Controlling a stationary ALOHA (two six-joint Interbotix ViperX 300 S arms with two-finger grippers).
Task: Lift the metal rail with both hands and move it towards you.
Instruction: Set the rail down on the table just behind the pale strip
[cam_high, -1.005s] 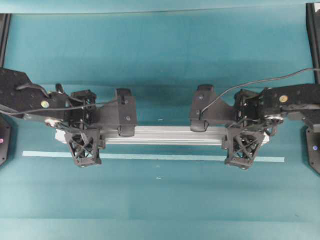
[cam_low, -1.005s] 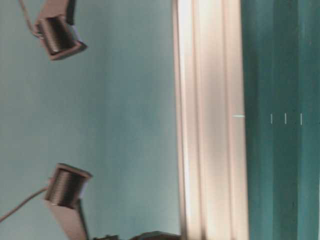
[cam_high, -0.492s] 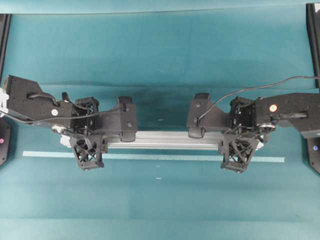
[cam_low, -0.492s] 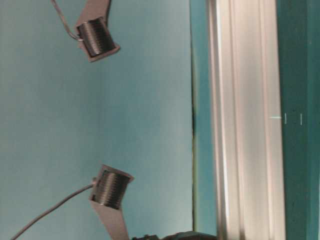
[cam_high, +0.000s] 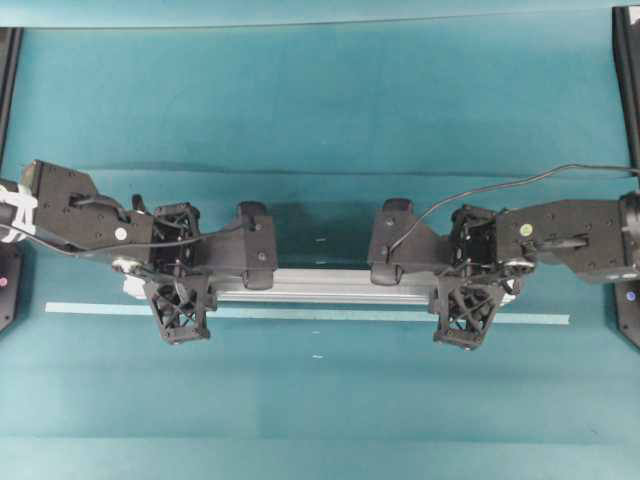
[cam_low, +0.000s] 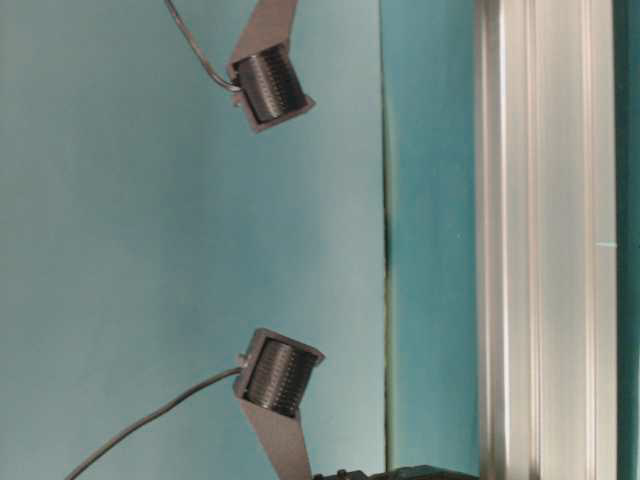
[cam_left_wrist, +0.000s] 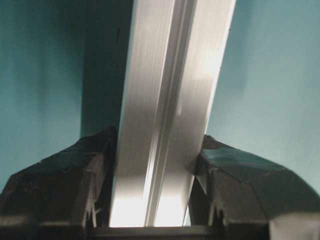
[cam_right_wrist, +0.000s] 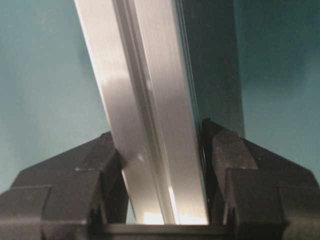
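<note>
- A teal bench (cam_high: 320, 100) fills the overhead view, with a thin pale tape strip (cam_high: 300, 314) running left to right across the lower middle of the frame.
- The metal rail (cam_high: 320, 285) lies level across the centre of the overhead view, just above the tape strip and parallel to it. It is a long, straight silver bar with lengthwise grooves.
- In the wrist views the rail casts a dark shadow on the bench beside it, which suggests it is off the surface.
- The left gripper (cam_high: 178, 290) is clamped on the rail near its left end; its fingers (cam_left_wrist: 75, 175) press both side faces.
- The right gripper (cam_high: 465, 290) is clamped near the right end, its fingers (cam_right_wrist: 90, 170) likewise on both sides.
- Judgement: the rail looks rigid and unlikely to sag or break, but fairly heavy for its length, and its smooth metal faces could slip.
- Judgement: holding near both ends suits it, keeping it level; uneven motion could twist it in the fingers.
</note>
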